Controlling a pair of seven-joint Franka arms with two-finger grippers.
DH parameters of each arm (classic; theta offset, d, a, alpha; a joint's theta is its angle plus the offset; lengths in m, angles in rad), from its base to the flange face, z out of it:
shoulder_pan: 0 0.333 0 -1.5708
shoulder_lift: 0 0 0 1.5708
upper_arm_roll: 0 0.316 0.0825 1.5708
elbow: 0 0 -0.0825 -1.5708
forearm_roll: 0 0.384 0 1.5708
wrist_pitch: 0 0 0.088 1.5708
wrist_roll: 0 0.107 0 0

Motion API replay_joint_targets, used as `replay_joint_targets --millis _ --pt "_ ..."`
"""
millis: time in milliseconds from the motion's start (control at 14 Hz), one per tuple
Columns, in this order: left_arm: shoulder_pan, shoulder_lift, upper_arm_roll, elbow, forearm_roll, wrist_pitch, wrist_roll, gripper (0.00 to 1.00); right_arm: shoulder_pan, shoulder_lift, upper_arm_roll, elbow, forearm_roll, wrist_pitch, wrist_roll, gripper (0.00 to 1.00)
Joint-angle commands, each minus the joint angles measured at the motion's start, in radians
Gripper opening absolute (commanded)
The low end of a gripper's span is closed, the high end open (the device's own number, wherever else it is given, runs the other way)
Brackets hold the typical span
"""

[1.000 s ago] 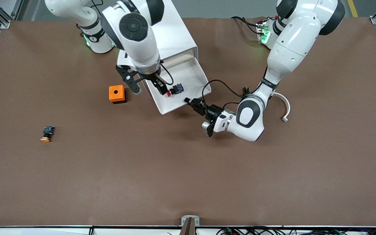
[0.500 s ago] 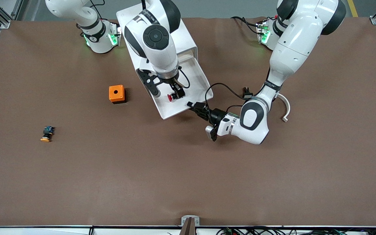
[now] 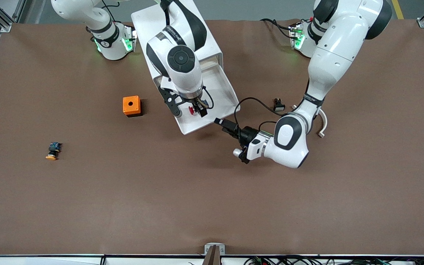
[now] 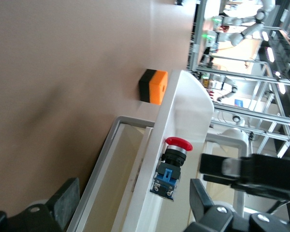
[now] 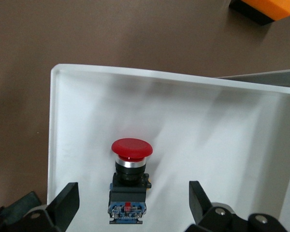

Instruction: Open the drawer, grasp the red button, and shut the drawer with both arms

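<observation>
Now let go with the left gripper (image 3: 228, 127): fingers spread wide, backed off to just beside the near corner of the drawer (image 3: 230, 94), well above the table (image 3: 212, 206). Was clamped on that front edge a second ago, so the pulling can be judged finished, with the drawer left standing well out of the white cabinet (image 3: 204, 40).

Meanwhile swung the right gripper (image 3: 190, 111) in over the open drawer and now lowering it toward the red button (image 5: 130, 179). Fingers (image 5: 63, 203) open above it, touching nothing as far as the right wrist view shows. Not grabbed yet, then: lies on its side on the drawer floor near the front edge, red cap toward the left side wall.

Probably next: close on the black body, lift clear, then push the drawer shut with both arms.
</observation>
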Motion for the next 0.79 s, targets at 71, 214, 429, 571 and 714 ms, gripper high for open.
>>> replay_joint_targets --millis 71,214,429,571,714 --pt "0.012 -0.027 0.0 0.024 0.116 0.001 -0.122 1.0 0.017 0.038 0.0 0.015 0.018 0.007 0.012 1.0" --pt "0.013 -0.031 0.019 0.042 0.161 0.001 -0.177 1.0 0.023 0.05 0.0 0.017 0.018 0.027 0.012 1.0" --pt "0.016 -0.049 0.045 0.069 0.247 0.001 -0.243 1.0 0.023 0.052 0.0 0.018 0.018 0.027 -0.002 0.94" --pt "0.016 -0.067 0.071 0.087 0.299 0.001 -0.284 1.0 0.023 0.052 0.0 0.018 0.018 0.028 -0.004 0.62" --pt "0.015 -0.087 0.097 0.089 0.366 0.003 -0.324 1.0 0.023 0.052 0.0 0.02 0.02 0.028 -0.004 0.42"
